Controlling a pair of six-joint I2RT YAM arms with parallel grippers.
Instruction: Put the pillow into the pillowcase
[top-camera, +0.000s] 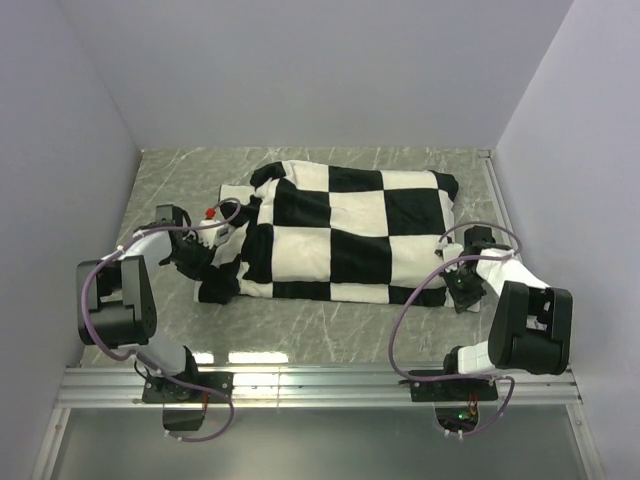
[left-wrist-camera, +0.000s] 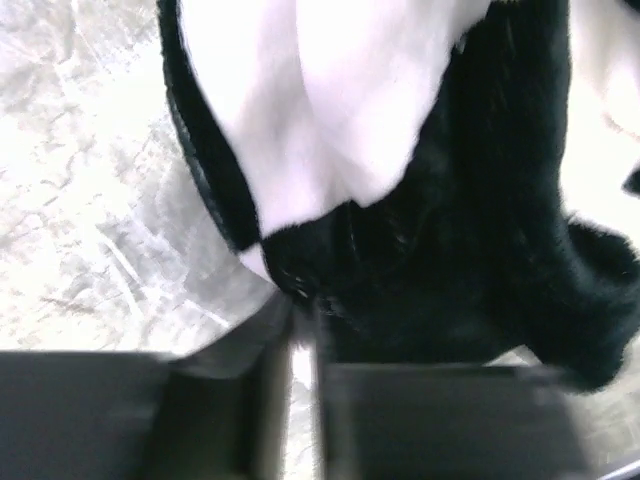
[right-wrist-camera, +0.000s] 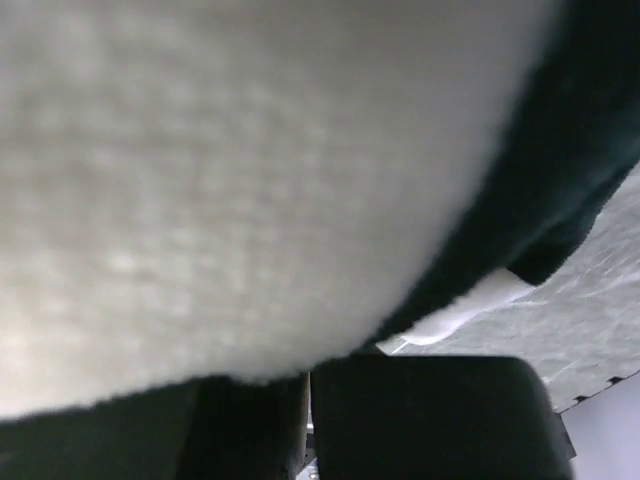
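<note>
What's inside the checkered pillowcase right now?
The pillowcase lies plump on the table, so something seems to fill it, probably the pillow. The fabric covers its contents; I cannot make out the pillow itself in any view.

Pillowcase (right-wrist-camera: 250, 180) blurred up close, right end effector (top-camera: 460, 290) tips hidden

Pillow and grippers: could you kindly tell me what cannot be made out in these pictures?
Pillow: not clearly seen in any view; the pillowcase may cover it in the top view.
Left gripper: left wrist view, fingers blurred and cut by the bottom edge; grip on the fabric unclear.
Right gripper: right wrist view, blurred fabric fills the frame; grip unclear.
</note>
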